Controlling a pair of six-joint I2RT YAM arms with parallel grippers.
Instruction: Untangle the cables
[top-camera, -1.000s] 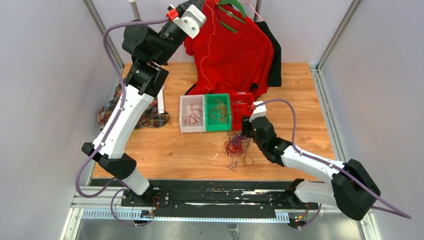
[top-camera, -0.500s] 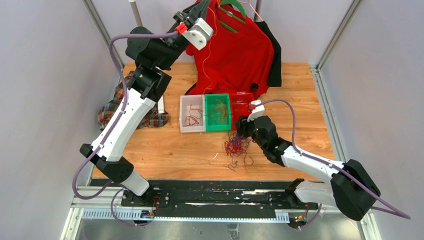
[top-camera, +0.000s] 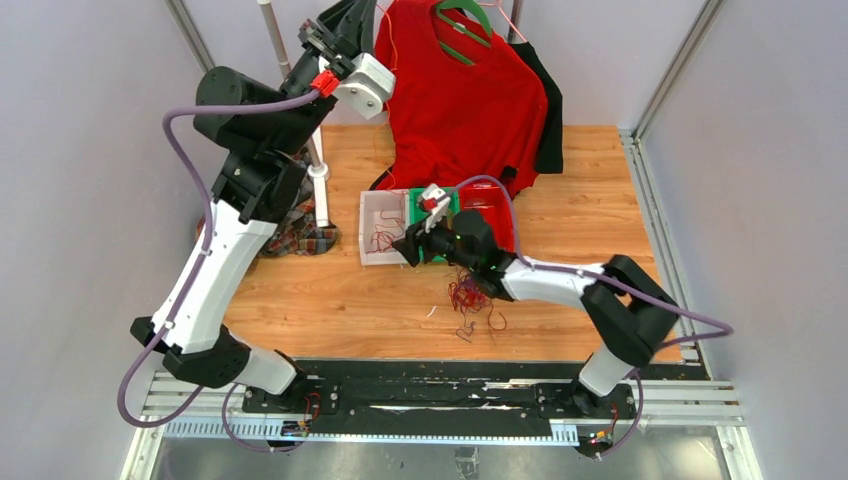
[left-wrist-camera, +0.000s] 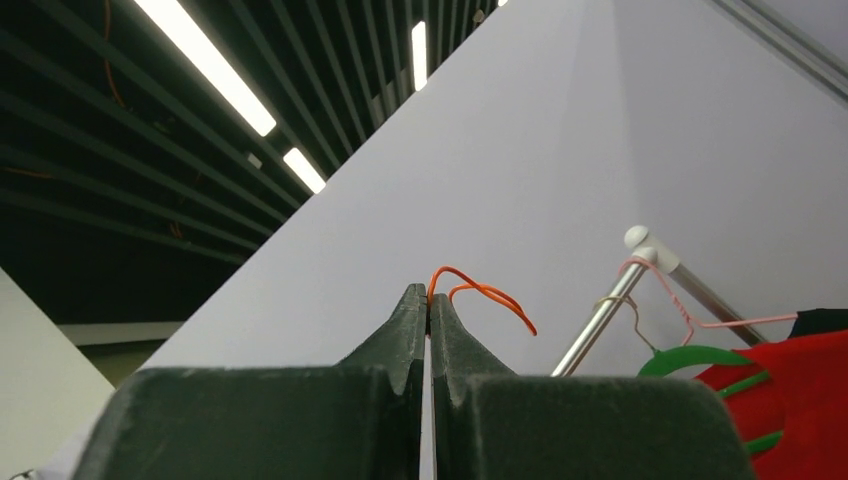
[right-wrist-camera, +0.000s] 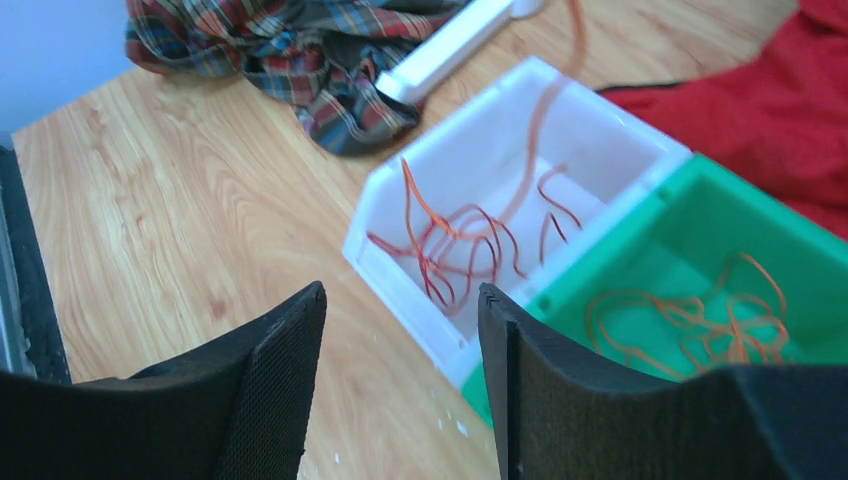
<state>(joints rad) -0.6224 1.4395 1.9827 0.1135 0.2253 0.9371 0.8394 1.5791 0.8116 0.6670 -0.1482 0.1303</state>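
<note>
My left gripper (top-camera: 318, 28) is raised high at the back left, beside the clothes rail. In the left wrist view it (left-wrist-camera: 428, 300) is shut on a thin orange cable (left-wrist-camera: 480, 291) that loops out of the fingertips. A blurred orange strand (right-wrist-camera: 548, 95) hangs down into the white bin (right-wrist-camera: 400, 250), which holds red cables (right-wrist-camera: 450, 240). My right gripper (top-camera: 408, 247) is open and empty, low over the front rim of the white and green bins (right-wrist-camera: 400, 300). The green bin (right-wrist-camera: 640, 240) holds orange cables (right-wrist-camera: 700, 310). A tangle of red and dark cables (top-camera: 470, 295) lies on the table in front of the bins.
A red bin (top-camera: 490, 212) stands to the right of the green one. A red shirt (top-camera: 460, 100) hangs on a green hanger from the rail. A plaid cloth (top-camera: 300, 235) and the rail's white post and base (top-camera: 320, 185) are at the left. Grey walls close in both sides.
My left arm swung left and higher with the orange cable. My right gripper moved left from above the tangle to the front of the white and green bins.
</note>
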